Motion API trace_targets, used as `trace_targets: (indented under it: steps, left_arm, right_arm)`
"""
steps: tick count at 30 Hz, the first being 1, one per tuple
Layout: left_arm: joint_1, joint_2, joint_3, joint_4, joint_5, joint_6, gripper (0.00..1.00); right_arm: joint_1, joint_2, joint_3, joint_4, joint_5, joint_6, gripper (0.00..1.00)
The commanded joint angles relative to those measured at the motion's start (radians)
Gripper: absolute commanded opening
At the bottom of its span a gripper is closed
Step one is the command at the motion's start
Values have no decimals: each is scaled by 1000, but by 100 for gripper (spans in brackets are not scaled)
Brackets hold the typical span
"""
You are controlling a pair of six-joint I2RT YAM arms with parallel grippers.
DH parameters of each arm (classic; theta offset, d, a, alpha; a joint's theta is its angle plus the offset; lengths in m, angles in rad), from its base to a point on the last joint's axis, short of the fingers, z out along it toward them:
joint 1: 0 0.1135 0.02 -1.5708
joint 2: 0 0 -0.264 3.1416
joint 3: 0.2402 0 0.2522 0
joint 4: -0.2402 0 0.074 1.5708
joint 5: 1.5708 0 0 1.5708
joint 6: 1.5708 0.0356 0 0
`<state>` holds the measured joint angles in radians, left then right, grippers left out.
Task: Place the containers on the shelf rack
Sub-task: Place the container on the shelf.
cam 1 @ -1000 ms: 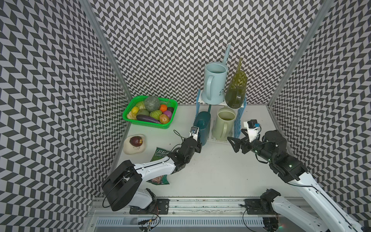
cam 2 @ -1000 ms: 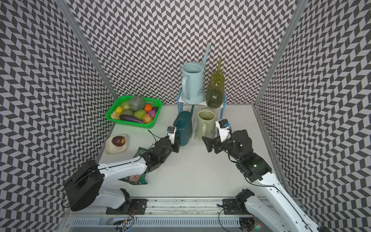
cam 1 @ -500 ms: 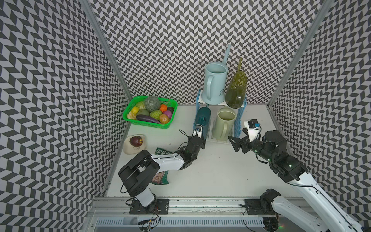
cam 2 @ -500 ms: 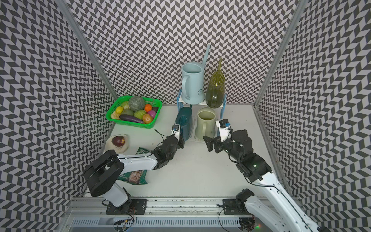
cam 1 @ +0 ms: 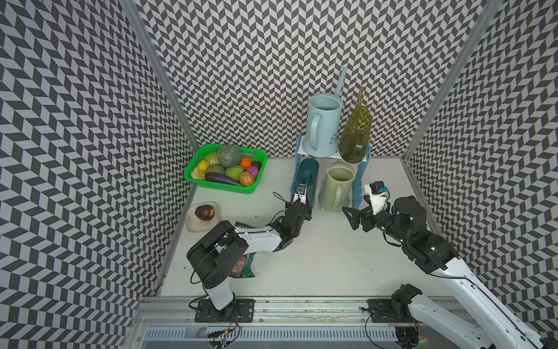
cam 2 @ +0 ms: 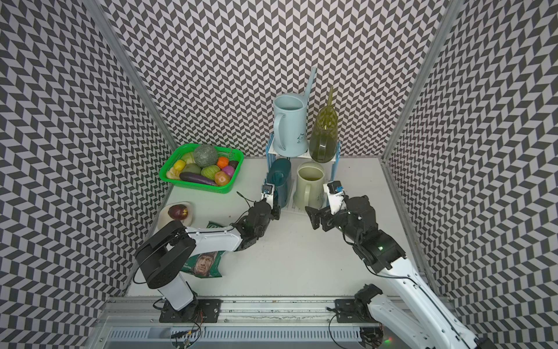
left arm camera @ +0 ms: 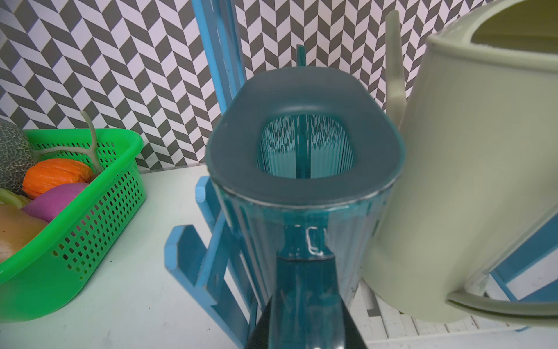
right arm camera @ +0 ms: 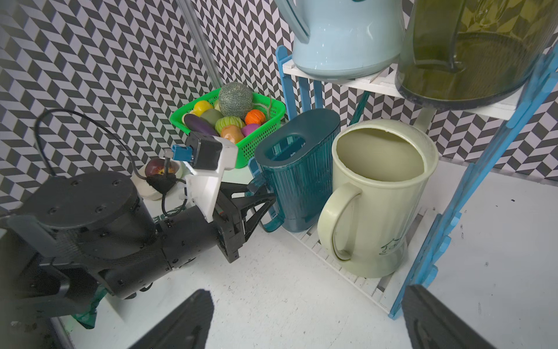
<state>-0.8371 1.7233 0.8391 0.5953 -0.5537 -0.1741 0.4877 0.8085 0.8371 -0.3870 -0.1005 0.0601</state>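
1. The dark teal plastic watering can, on the blue-white shelf rack lower tier, is being clamped at its loop handle by the left fingers.
2. The right fingers are being held wide, empty.
3. It is being judged light, rigid and slick.

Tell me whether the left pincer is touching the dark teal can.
Touching: the right wrist view shows the left pincer clamped on the dark teal can at its loop handle.

On the shelf rack, the light blue can and olive can stand above, the dark teal can and cream can below. The left claw grips the dark teal can; the right claw gapes.
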Motion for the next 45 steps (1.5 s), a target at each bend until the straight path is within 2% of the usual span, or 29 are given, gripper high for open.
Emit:
trace_targets:
  steps: [1,6,12,14,28,36,42,45]
  left_arm:
    - [5,12,48,33,4,-7,1]
    - [6,12,51,15,1,-15,5]
    - [4,9,57,-9,-5,-16,27]
    - [2,12,60,-20,-7,-16,31]
    - [-5,-56,56,-116,1,-42,44]
    - [-19,-154,27,-184,13,-51,47]
    - [-34,-301,27,-354,60,-84,50]
    - [-33,-401,25,-442,92,-66,53]
  right_arm:
    - [-6,2,-7,57,8,-7,100]
    - [-6,-2,-3,53,12,-10,100]
    - [-6,-2,-9,55,10,-8,100]
    - [-6,-4,-10,56,11,-8,100]
    - [-5,-7,0,54,10,0,100]
    - [-6,-34,5,54,29,7,100]
    - [-6,-76,0,134,140,44,100]
    - [-8,-95,-22,211,265,67,100]
